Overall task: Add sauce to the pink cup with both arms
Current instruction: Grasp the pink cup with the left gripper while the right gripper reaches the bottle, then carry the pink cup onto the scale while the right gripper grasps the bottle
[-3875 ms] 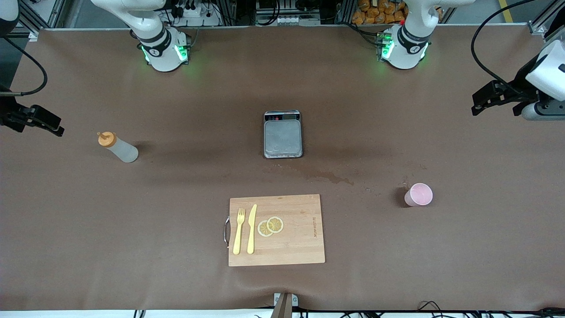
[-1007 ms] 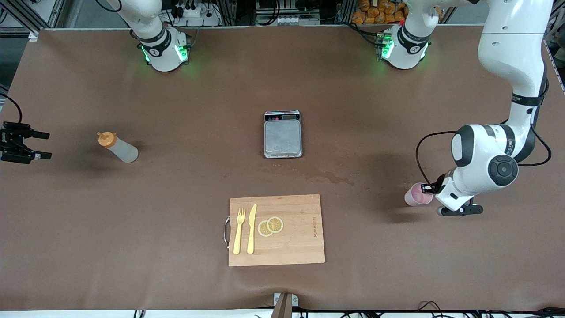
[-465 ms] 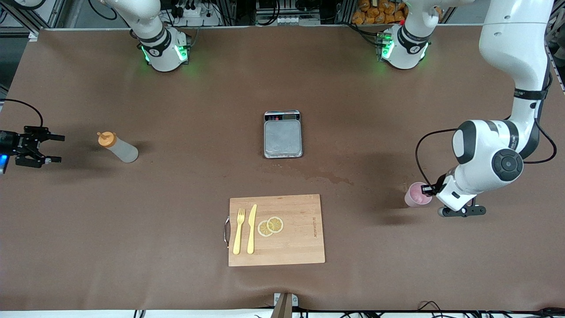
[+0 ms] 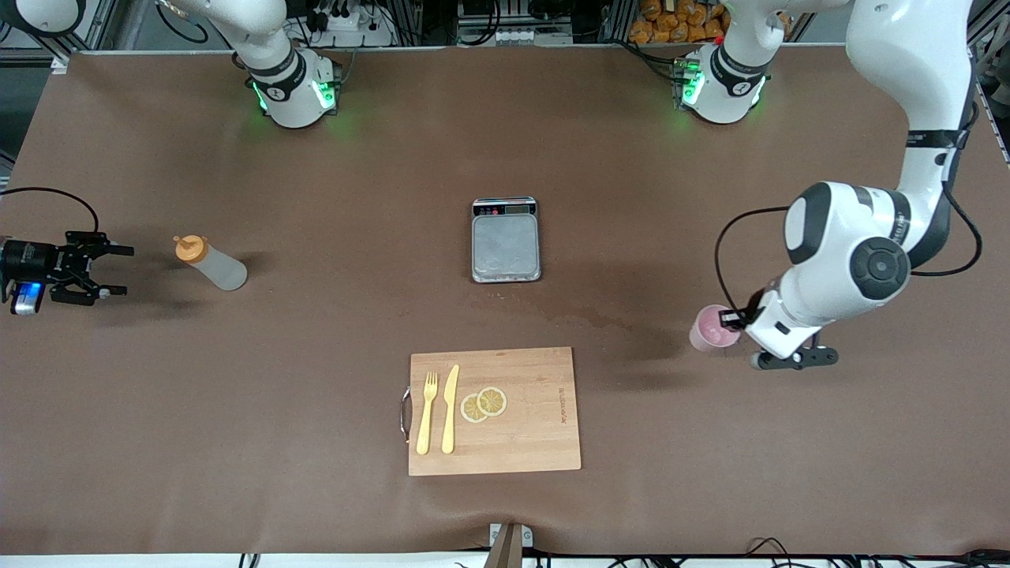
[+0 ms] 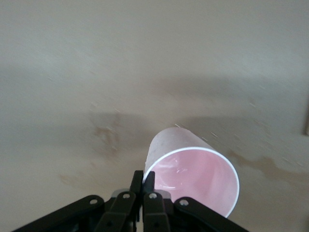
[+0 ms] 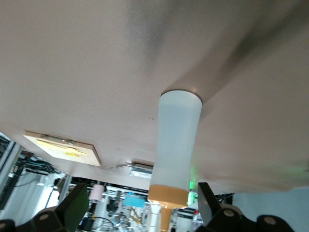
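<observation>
The pink cup (image 4: 712,330) is toward the left arm's end of the table, with my left gripper (image 4: 731,319) shut on its rim. In the left wrist view the fingertips (image 5: 148,178) pinch the rim of the cup (image 5: 193,176), one inside and one outside. The sauce bottle (image 4: 210,263), whitish with an orange cap, stands toward the right arm's end. My right gripper (image 4: 125,270) is open and empty, level with the bottle and a short way from it. In the right wrist view the bottle (image 6: 176,145) stands ahead between the spread fingers (image 6: 72,208).
A small metal scale (image 4: 506,246) sits mid-table. A wooden cutting board (image 4: 536,442) nearer the front camera holds a yellow fork (image 4: 427,412), a knife (image 4: 450,408) and lemon slices (image 4: 484,404). A wet stain (image 4: 588,318) lies between scale and cup.
The left gripper has carried the pink cup toward the table's middle. The right gripper has moved closer to the sauce bottle, still open.
</observation>
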### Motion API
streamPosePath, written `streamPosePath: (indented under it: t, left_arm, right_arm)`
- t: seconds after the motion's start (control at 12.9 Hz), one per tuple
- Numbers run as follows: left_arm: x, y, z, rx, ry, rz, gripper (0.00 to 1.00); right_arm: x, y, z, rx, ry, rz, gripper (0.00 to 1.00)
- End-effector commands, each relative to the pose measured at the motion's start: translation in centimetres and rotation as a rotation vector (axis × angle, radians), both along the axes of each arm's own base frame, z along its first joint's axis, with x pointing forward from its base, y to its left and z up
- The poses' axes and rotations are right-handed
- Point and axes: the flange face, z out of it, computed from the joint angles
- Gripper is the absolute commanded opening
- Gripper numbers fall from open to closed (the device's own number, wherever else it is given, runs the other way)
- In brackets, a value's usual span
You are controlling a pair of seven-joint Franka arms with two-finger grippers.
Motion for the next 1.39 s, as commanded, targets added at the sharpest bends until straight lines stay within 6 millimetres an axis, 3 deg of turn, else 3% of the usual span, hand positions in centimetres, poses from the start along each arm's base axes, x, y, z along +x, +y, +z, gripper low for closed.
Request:
streamPosePath:
  t: [0.0,0.08,0.15,0.31,0.46,0.62,0.85,1.01,1.32]
  left_arm:
    - [-2.7,-5.8,1.8,-0.015,0.027,0.031,0.0]
    - [-4.0,-9.1,2.3,-0.014,0.032,0.074,0.0]
    - [-5.3,-11.5,2.6,-0.006,0.05,0.122,0.0]
    - [-8.9,-18.0,2.6,0.024,0.059,0.15,0.0]
    - [-13.2,-24.7,2.2,0.072,0.044,0.183,0.0]
    - [-16.6,-29.0,1.7,0.088,0.051,0.247,0.0]
    - [-20.3,-33.3,0.5,0.098,0.063,0.271,0.0]
    - [-21.6,-35.6,-1.5,0.103,0.082,0.283,0.0]
    - [-21.2,-36.9,-3.6,0.018,0.055,0.335,0.0]
  right_arm:
    - [0.3,-0.5,0.0,0.028,0.066,-0.065,1.0]
    - [0.3,-0.3,-0.5,0.032,0.087,-0.072,1.0]
    - [0.0,-0.5,-1.6,0.046,0.098,-0.077,1.0]
    - [-0.9,-0.8,-4.4,0.078,0.129,-0.09,1.0]
    - [-0.9,-0.5,-5.0,0.088,0.139,-0.093,1.0]
    - [-1.5,0.1,-7.1,0.127,0.17,-0.083,1.0]
    - [-1.7,1.3,-8.5,0.165,0.199,-0.057,1.0]
    - [-2.0,2.4,-10.7,0.209,0.223,-0.054,1.0]
    - [-1.2,5.9,-11.3,0.262,0.252,-0.012,1.0]
